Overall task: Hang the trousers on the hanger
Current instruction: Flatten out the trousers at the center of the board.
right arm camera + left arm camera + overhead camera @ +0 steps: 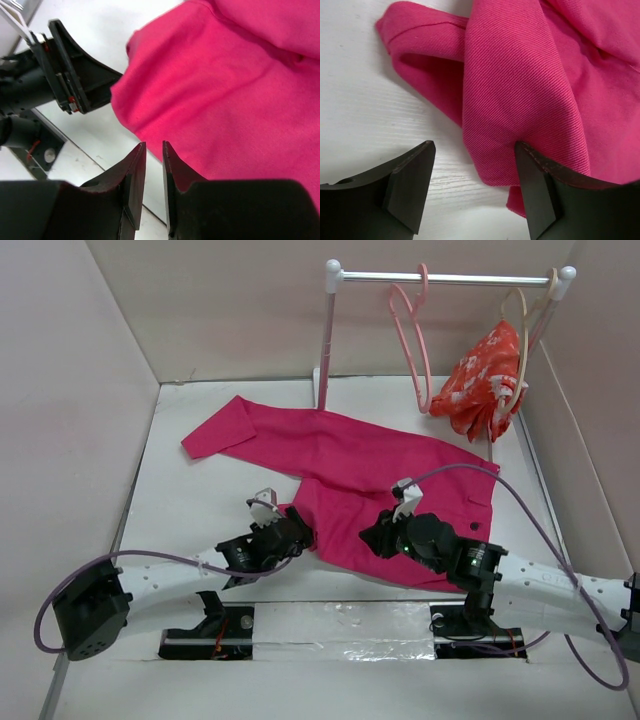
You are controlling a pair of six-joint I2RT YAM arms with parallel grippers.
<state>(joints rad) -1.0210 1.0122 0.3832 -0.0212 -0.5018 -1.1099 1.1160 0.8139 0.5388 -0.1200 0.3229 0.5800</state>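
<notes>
White tabletop [190, 515] between pale walls [60, 390], trousers [380, 465] spread across, left gripper [474, 150] splayed, right gripper [154, 146] nearly closed, empty

Bare bench [195, 505] lies open left of the trousers [370, 465], out to the side wall [70, 390]. The trousers cover the middle; a fold fills half the gap between the left fingers [405, 185], touching the right-hand one. At the back right, post [325, 340], hanger [426, 380] and floral garment [485, 375] crowd the corner, with open air between post and hanger.
</notes>
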